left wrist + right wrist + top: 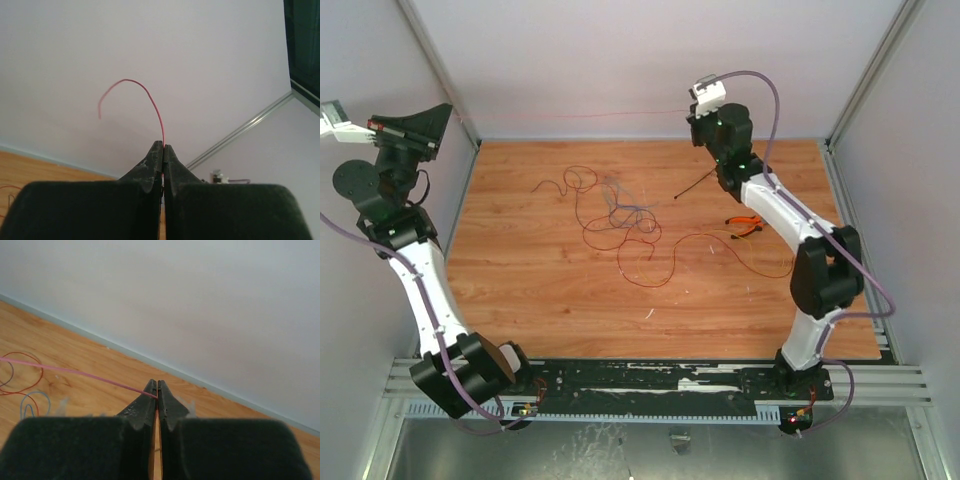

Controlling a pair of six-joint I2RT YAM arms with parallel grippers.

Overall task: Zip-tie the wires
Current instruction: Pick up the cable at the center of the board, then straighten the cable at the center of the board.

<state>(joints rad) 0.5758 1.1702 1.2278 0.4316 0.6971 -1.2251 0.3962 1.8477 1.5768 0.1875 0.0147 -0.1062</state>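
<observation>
A single thin red wire [620, 114] is stretched taut in the air between my two grippers, high above the table's back edge. My left gripper [448, 110] is shut on one end; in the left wrist view the wire's free tip [145, 90] curls up out of the closed gripper [163, 146]. My right gripper [693, 113] is shut on the other end; in the right wrist view the wire [75, 371] runs left from the gripper [157, 385]. The other wires [620, 215] lie in loose loops on the wooden table. The black zip tie [695, 185] lies right of them.
Orange-handled pliers [746, 224] lie on the table under the right arm's forearm. White walls enclose the table [520, 290] on three sides. A red wire loop [750, 255] trails toward the right arm's base.
</observation>
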